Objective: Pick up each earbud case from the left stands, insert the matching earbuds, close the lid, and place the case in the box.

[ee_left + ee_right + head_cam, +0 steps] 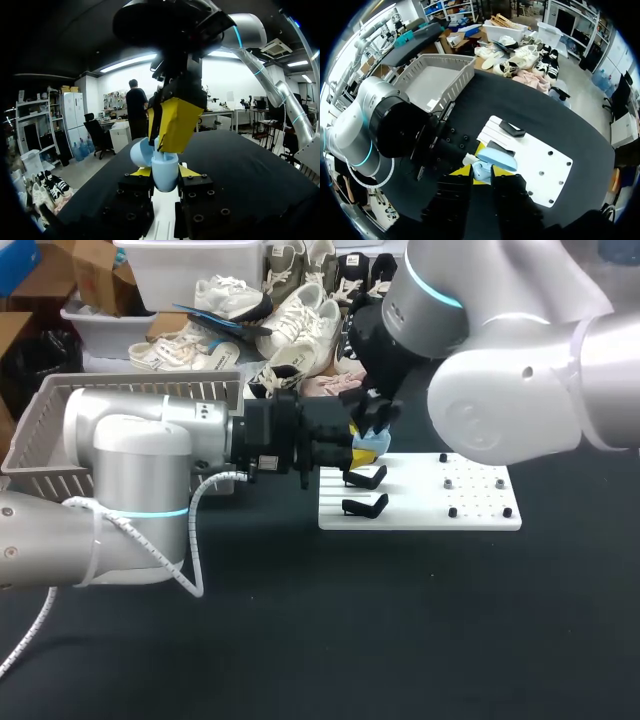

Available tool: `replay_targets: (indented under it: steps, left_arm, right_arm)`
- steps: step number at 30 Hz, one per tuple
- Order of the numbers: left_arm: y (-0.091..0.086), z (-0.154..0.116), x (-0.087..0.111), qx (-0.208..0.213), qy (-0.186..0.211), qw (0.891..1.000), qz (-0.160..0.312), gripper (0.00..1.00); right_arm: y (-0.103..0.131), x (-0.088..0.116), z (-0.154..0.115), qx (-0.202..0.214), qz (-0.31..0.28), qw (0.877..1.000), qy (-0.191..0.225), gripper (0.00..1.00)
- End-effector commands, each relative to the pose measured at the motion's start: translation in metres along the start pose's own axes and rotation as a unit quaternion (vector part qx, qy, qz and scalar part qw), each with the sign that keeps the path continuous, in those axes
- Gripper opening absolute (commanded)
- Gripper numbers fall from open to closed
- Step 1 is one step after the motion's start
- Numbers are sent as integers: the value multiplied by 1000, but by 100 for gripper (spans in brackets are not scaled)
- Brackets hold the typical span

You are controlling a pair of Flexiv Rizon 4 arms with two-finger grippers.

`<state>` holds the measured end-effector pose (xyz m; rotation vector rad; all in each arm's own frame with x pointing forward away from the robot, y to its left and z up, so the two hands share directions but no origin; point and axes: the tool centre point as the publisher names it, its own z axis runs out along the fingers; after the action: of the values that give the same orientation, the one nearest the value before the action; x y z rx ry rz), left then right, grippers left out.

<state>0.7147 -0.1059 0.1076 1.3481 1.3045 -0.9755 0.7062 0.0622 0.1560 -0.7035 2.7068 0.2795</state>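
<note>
Black stands [365, 505] left on board [420, 505]; pegs [452, 511] right

Silver arms [130, 445], cyan rings [150, 511], white cable [190, 540], perhaps black wrists [272, 435]

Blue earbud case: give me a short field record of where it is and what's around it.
case: light blue, lid open, beside the stands
held by: left gripper, shut on its body
right gripper: right over the open case; grip unclear
stands: two black, both empty, on white board
basket: grey, on left arm's side of board
</note>
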Motion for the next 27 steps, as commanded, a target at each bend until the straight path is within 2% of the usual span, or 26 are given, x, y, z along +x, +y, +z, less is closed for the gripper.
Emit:
replay_targets:
  steps: [1,12,18,27]
  left_arm:
    - [-2,-1,0,-1,-1,1000,1,0]
    - [-2,-1,0,-1,-1,1000,1,0]
    - [-2,-1,0,-1,-1,1000,1,0]
    - [-2,-1,0,-1,-1,1000,1,0]
  right_arm:
    - [-1,-3,1,0,0,1000,2,24]
    - [0,-3,-1,3,1,1000,1,24]
    - [2,-2,-12,8,-4,1000,-8,24]
    - [-9,-20,-22,28,4,999,-28,24]
